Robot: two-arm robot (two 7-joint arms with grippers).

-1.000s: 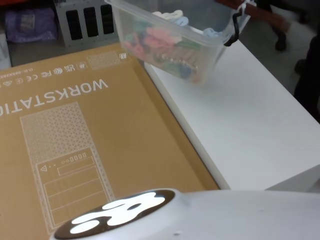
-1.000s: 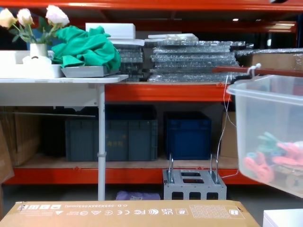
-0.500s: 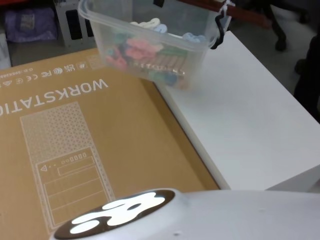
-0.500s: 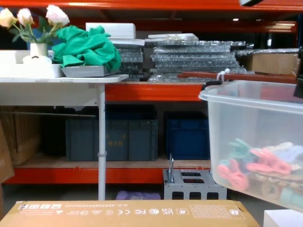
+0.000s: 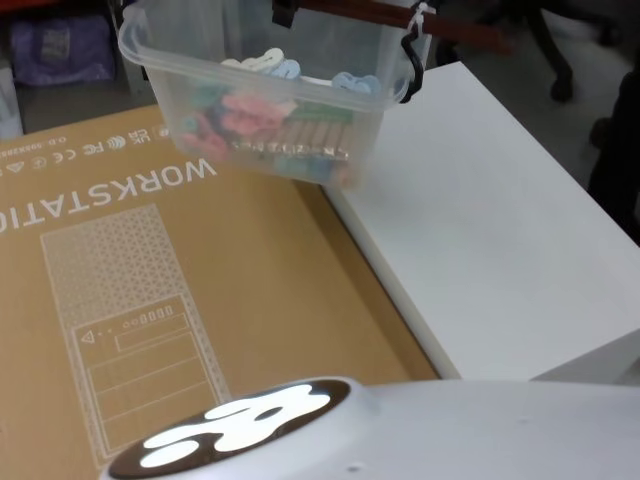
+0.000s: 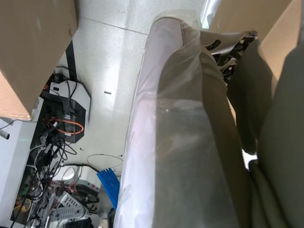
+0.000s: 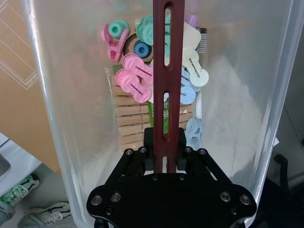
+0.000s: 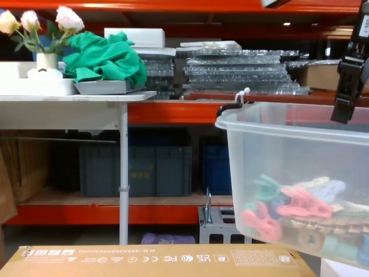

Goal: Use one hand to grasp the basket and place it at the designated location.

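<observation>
Up over the far end of the brown cardboard box point(image 5: 150, 280), beside the white table point(image 5: 500, 230), the see-through basket point(image 5: 150, 60) of colorful clips point(image 7: 135, 71) and wooden pegs point(image 7: 130, 118) hangs by its red-brown handle point(image 7: 176, 71), squeezed tight by the right gripper point(image 7: 165, 142).

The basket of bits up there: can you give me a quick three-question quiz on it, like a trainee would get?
1. True or false: the basket is empty.
2. The right gripper is clamped on: A the rim, B the wooden handle, C a clip.
3. Fill in: a white ___ tie secures the handle.
Key: 1 false, coloured clips lie inside; 2 B; 3 zip.
</observation>
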